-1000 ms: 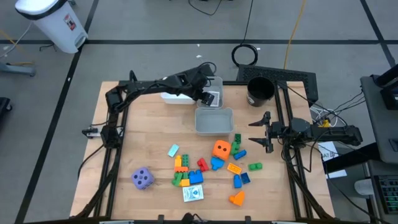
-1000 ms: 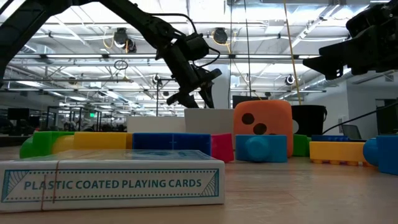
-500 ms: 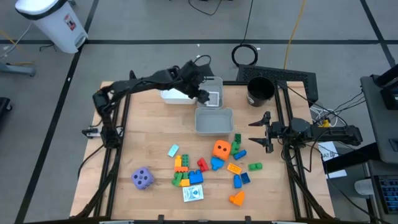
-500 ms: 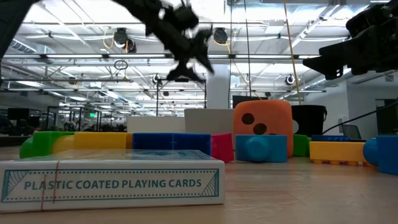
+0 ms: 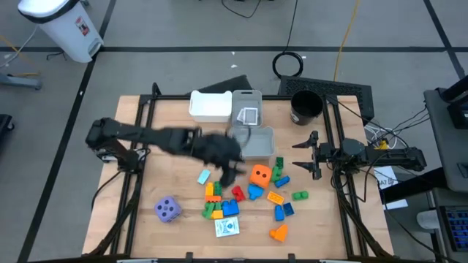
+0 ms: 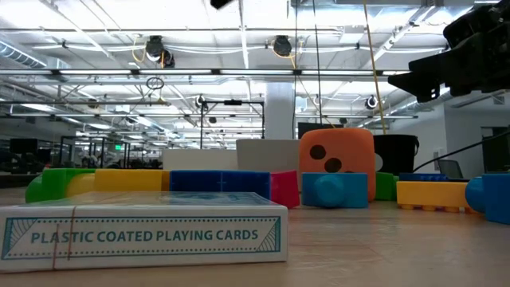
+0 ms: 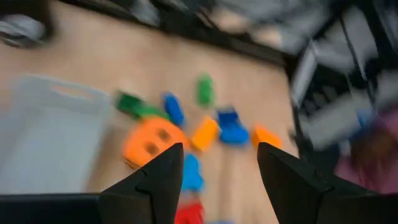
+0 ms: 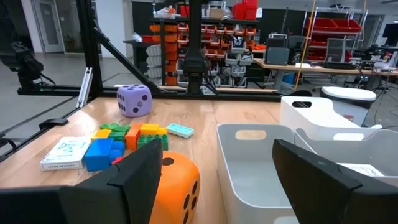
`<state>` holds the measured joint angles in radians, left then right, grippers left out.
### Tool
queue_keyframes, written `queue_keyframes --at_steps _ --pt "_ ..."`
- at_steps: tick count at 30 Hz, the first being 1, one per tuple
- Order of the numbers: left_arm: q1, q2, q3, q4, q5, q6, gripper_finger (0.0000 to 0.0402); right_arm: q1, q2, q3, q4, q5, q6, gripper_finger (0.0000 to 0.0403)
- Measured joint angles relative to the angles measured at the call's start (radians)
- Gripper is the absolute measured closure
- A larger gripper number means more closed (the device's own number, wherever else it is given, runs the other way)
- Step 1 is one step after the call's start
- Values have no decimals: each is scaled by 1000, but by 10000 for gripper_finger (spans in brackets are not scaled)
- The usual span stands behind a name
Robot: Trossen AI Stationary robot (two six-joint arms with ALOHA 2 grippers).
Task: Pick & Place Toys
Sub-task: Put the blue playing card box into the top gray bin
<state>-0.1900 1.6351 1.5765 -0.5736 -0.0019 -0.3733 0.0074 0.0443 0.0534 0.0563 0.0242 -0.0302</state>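
Observation:
The toys lie on the near half of the wooden table: an orange die (image 5: 259,175), a purple die (image 5: 167,210), a boxed card deck (image 5: 227,227), a light blue piece (image 5: 204,177) and several coloured blocks (image 5: 219,201). My left gripper (image 5: 230,169) hangs open above the table between the grey bin (image 5: 252,142) and the toys, touching nothing. In the left wrist view its fingers (image 7: 219,149) frame the orange die (image 7: 149,140) and blocks below. My right gripper (image 5: 306,153) waits open at the table's right side, empty.
A white bin (image 5: 210,106) and a second grey bin (image 5: 247,113) with a card in it stand at the far edge. A black cup (image 5: 306,107) stands at the far right. Bare wood lies to the left of the toys.
My left gripper has left the far grey bin and swung fast toward the table's near edge. It has also risen out of the top of the low view. It now hangs over the table's middle beside the toys. The toys have stayed in place.

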Motion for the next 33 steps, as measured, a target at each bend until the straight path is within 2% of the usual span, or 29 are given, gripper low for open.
queue_keyframes --at_steps 7,10,11,12,14,20,24,27,33 --pt "-251 70 -59 -20 -17 -2 188 0 0 0 0 0 0 124" --pt "-317 130 -69 15 -111 -19 188 0 0 0 0 0 0 124" --pt "-330 152 -69 19 -160 -71 187 0 0 0 0 0 0 125" --pt "-333 170 -69 18 -203 -148 187 0 0 0 0 0 0 125" --pt "-322 203 -69 0 -225 -289 187 0 0 0 0 0 0 126" --pt "-254 285 -69 -139 -104 -476 167 0 0 0 0 0 0 124" --pt "-217 329 -70 -133 -33 -376 144 0 0 0 0 0 0 126" --pt "-199 335 -69 -133 -39 -300 124 0 0 0 0 0 0 126" --pt "-196 335 -69 -110 -16 -261 78 0 0 0 0 0 0 124"
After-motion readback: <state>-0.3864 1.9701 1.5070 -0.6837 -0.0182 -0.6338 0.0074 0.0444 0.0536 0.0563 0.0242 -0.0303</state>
